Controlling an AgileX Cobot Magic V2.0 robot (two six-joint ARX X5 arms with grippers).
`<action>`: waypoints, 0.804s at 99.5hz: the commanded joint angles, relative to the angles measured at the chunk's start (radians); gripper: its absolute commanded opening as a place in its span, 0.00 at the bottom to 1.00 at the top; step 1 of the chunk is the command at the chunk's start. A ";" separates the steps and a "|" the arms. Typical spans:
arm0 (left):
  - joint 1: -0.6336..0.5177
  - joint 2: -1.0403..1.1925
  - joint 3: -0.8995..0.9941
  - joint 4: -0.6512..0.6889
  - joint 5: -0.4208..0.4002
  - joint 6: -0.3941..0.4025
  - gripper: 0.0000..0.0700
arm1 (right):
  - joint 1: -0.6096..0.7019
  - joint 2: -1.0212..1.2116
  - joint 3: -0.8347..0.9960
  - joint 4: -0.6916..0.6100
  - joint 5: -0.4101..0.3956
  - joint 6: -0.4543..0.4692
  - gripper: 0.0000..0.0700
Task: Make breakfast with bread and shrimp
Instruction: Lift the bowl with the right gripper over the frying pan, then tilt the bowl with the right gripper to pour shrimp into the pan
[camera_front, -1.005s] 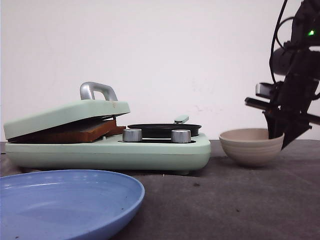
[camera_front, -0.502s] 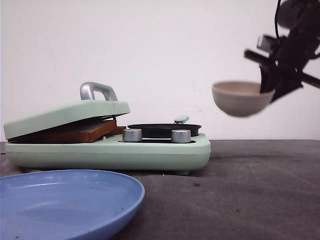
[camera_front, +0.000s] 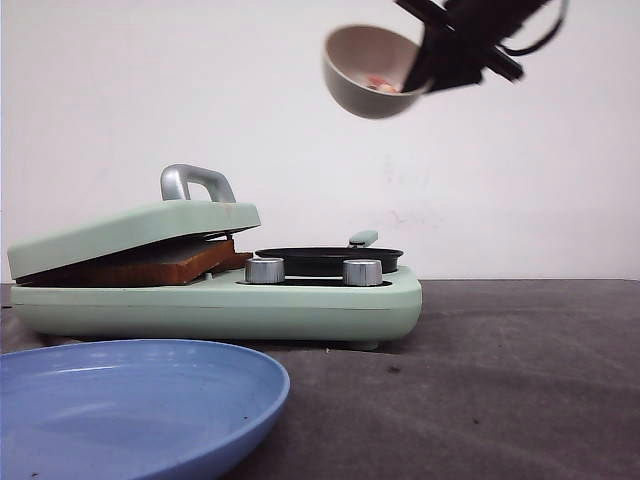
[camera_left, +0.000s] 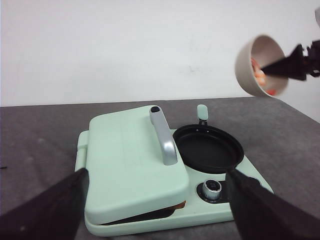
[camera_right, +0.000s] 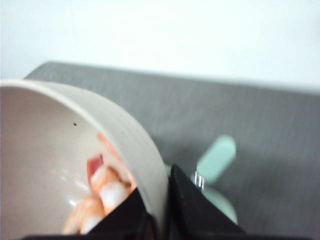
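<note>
On the dark grey worktop (camera_front: 500, 380) sits the mint-green breakfast maker (camera_front: 215, 295), its lid closed over a browned bread slice (camera_front: 150, 265) to toast. Its round black pan (camera_left: 208, 148) lies open, likely for the shrimp. High above, the right gripper (camera_front: 425, 62) pinches the tilted beige bowl's (camera_front: 370, 72) rim; pinkish-orange shrimp (camera_right: 102, 192) lie inside, beside the fingers. The left gripper (camera_left: 155, 200) hangs open, empty.

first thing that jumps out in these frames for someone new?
The tilted beige bowl held high in the air by the right gripper, above the small round black pan, with pinkish-orange shrimp showing inside it. Next, the pale mint-green breakfast maker on the grey table, its lid resting at a slant on browned bread. A large blue plate lies nearest the front camera.
</note>
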 joint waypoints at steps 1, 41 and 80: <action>-0.001 0.000 0.009 0.007 -0.006 0.005 0.66 | 0.031 0.008 0.014 0.069 0.076 -0.103 0.00; -0.001 0.000 0.009 -0.036 -0.006 0.039 0.66 | 0.167 0.018 0.014 0.299 0.433 -0.558 0.00; -0.001 0.000 0.009 -0.045 -0.005 0.055 0.66 | 0.241 0.135 0.013 0.433 0.623 -0.890 0.00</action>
